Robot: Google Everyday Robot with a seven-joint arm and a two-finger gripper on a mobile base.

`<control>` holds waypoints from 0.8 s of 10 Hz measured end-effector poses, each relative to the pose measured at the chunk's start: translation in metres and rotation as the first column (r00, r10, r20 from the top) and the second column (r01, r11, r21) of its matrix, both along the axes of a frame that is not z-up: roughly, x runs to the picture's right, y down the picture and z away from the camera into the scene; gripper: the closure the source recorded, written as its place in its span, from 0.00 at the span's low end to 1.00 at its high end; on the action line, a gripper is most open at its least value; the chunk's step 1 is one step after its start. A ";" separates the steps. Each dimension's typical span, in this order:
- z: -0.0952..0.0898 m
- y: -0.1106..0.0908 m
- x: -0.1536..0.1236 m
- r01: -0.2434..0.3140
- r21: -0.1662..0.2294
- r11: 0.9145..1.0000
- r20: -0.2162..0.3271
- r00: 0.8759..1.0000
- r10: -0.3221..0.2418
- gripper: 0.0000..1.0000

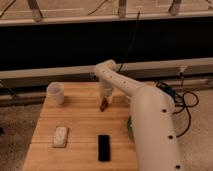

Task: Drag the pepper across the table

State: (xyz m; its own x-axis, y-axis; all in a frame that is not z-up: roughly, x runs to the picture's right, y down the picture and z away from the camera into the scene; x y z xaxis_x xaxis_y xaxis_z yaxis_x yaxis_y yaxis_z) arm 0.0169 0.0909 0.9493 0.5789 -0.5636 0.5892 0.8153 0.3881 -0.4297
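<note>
A light plank table stands on speckled floor before a dark wall with a pale rail. On it, one each: a white cup at ten o'clock, a pale block at eight, a black slab at six. Near centre, the gripper meets the pepper; I cannot tell its state.

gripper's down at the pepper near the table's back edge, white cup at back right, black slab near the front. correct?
Not quite: the camera view shows the white cup at the back left of the table. The rest holds: the gripper is at the pepper, and the black slab lies near the front.
</note>
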 end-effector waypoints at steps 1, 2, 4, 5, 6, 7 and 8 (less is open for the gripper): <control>-0.002 0.002 -0.001 0.011 -0.002 1.000 0.002 1.000 -0.011 0.99; -0.005 0.005 -0.001 0.024 -0.004 1.000 0.006 1.000 -0.024 0.99; -0.007 0.007 -0.002 0.040 -0.005 0.999 0.007 0.999 -0.040 0.99; -0.010 0.011 -0.002 0.052 -0.007 0.999 0.011 0.999 -0.052 0.99; -0.015 0.016 -0.003 0.062 -0.007 0.998 0.013 0.998 -0.062 0.99; -0.018 0.020 -0.003 0.070 -0.007 0.997 0.015 0.997 -0.070 0.99; -0.019 0.022 -0.004 0.078 -0.008 0.997 0.017 0.997 -0.078 0.99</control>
